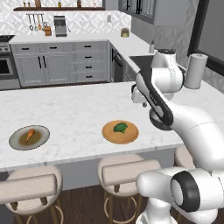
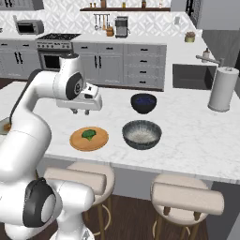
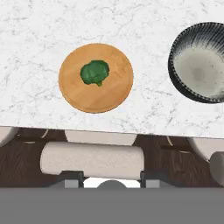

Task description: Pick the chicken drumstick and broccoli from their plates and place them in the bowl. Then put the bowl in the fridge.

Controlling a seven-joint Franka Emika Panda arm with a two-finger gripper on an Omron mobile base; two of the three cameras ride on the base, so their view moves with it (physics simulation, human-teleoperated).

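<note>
Broccoli (image 3: 95,73) sits centred on the wooden plate (image 3: 113,94), untouched; nothing in the bowl (image 3: 197,65) at its 3 o'clock.
Gripper (image 2: 79,111) hovers above the plate, jaws part-way apart, empty. Drumstick (image 1: 29,134) on grey-rimmed plate (image 1: 17,142), well apart.

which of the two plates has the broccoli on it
The plain orange-tan wooden plate, with the broccoli on its centre. The other, grey-rimmed plate holds the chicken drumstick instead.
</note>
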